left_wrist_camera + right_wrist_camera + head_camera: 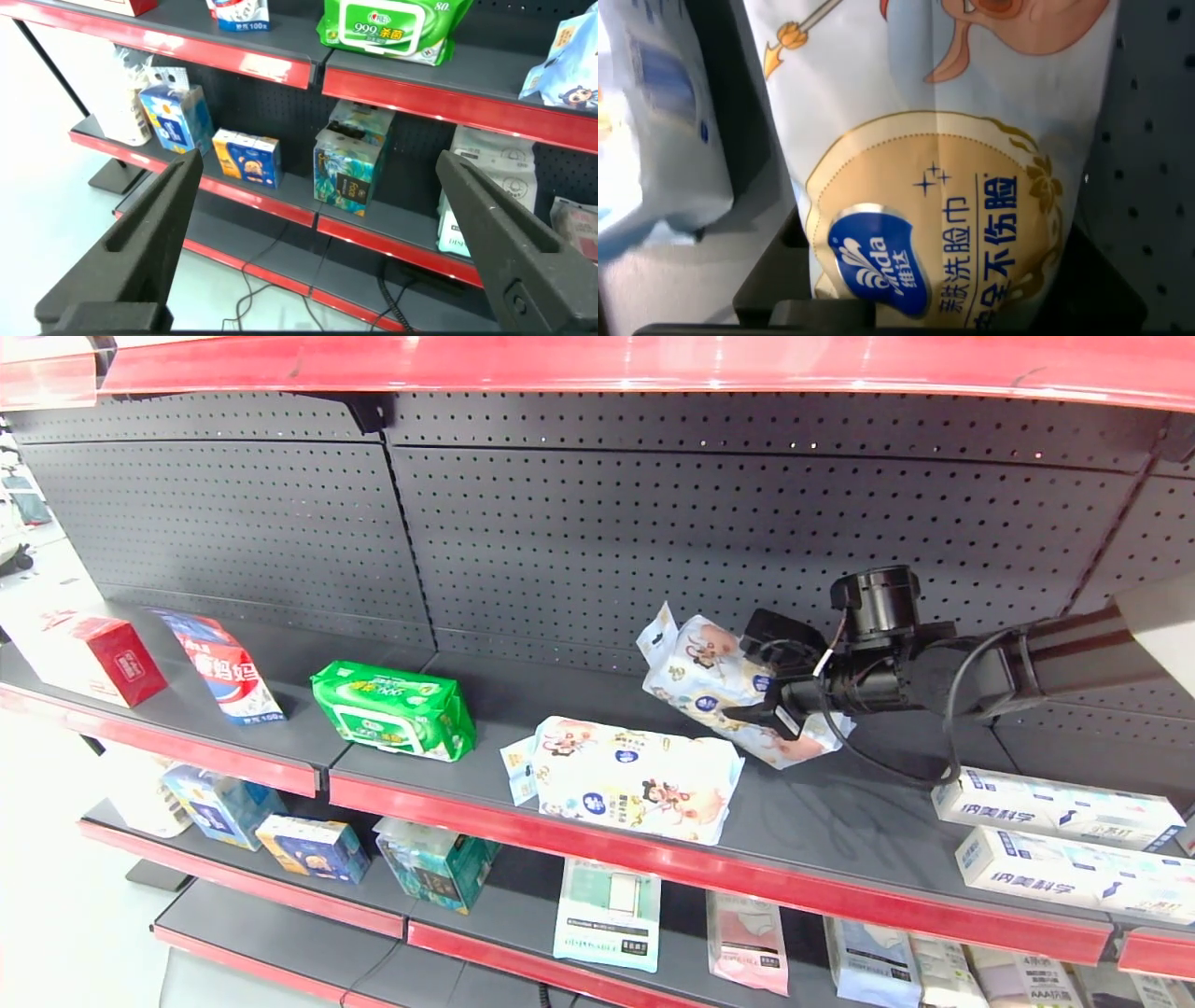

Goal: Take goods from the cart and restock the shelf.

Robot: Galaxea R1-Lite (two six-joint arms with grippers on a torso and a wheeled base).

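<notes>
Black shelf [840, 821], red-lipped, bearing one cartoon-print pack [635, 779] flat near the front edge. Just behind, a second pack [700, 672], tilted, near the back panel [579, 541], clamped in the right gripper [770, 714]. Left gripper [313, 168] spread wide, holding nothing, facing the lower shelves [262, 201] and their boxes [248, 157].

R gripper [761, 709] clamped on pack [700, 663] | L gripper [313, 173] fingers [140, 243] wide apart

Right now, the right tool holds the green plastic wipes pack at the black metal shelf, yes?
No. The head view shows the right tool holding the white cartoon-printed soft pack at the black metal shelf. The green plastic wipes pack lies on that shelf, apart from the tool.
</notes>
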